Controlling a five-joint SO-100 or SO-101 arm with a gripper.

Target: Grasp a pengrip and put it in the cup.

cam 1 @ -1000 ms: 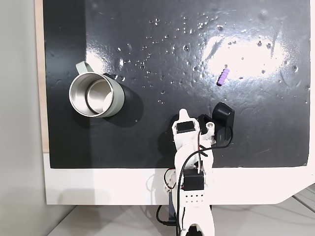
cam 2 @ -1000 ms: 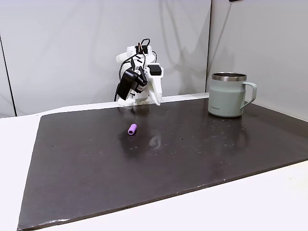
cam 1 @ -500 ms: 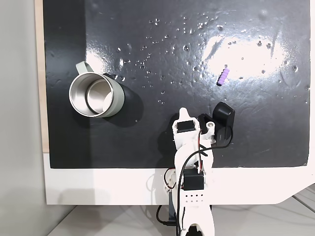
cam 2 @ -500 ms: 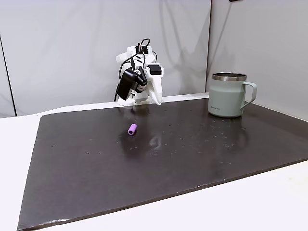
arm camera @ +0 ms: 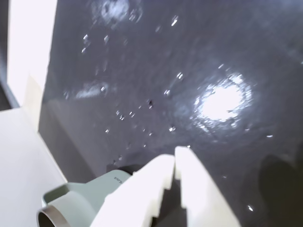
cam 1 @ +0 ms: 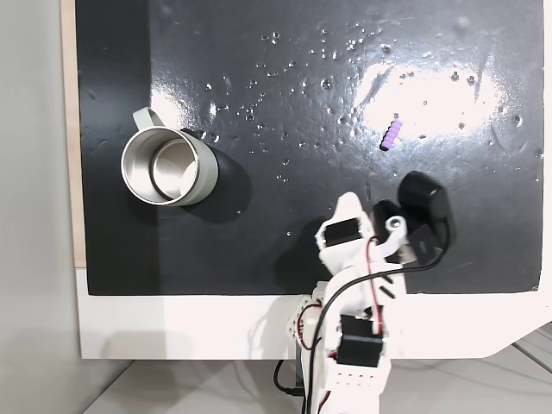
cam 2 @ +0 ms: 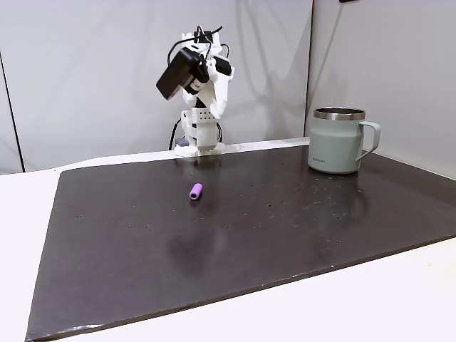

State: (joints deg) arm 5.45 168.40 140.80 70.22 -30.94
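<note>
The pengrip (cam 1: 392, 134) is a small light-purple ribbed tube lying on the black mat, right of centre in a fixed view from above, and left of centre at the pengrip (cam 2: 195, 191) in a fixed view from the side. The pale green cup (cam 1: 169, 166) with a steel inside stands upright at the left, handle pointing up-left; the cup (cam 2: 338, 140) is at the right in the side view. My gripper (cam 1: 348, 205) is raised near the mat's near edge, well short of the pengrip. In the wrist view my gripper (arm camera: 175, 160) is shut, holding nothing, with the cup (arm camera: 78, 201) at the bottom left.
The black mat (cam 1: 285, 78) is shiny, with small specks and a bright glare patch near the pengrip. It lies on a white table (cam 1: 172, 323). The arm's base (cam 2: 199, 139) stands at the mat's far edge in the side view, with a grey wall behind.
The arm has lifted from its folded-down pose and swung right in the view from above. The gripper stays shut. Pengrip and cup have not moved.
</note>
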